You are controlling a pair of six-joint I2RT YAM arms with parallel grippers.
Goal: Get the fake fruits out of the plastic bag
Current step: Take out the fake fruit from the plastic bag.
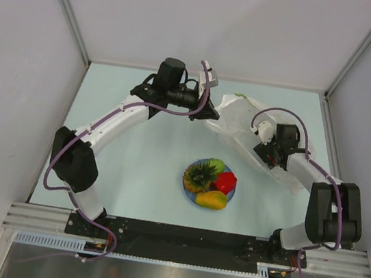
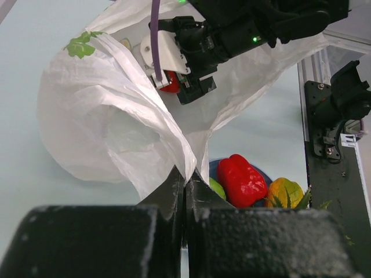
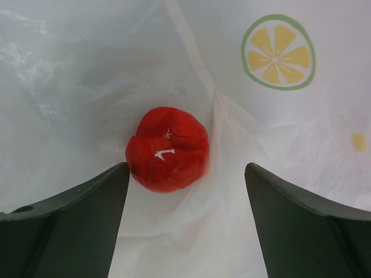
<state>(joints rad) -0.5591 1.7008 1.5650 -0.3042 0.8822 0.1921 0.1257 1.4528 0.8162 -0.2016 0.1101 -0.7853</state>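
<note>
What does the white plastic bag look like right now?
The plastic bag is thin, crinkly and see-through white, with a lemon-slice print and a green leaf print. It lies rumpled on the far right of the table. The left gripper is shut on a bunched edge. The open right gripper reaches into its mouth, over a red fruit lying inside.

At 6 o'clock the left gripper [image 2: 185,184] has its jaws pressed together on a fold of the white plastic bag [image 2: 104,116], which billows toward 10 o'clock, with green print [image 2: 81,45] near the top. The right arm [image 2: 255,26] enters from 1 o'clock into the bag mouth, with a small red fruit [image 2: 171,83] just beside its tip. At 4 o'clock a blue plate [image 2: 213,168] on the table [image 2: 35,35] holds a red pepper [image 2: 240,180], green apple [image 2: 216,189] and mango [image 2: 284,192].
</note>
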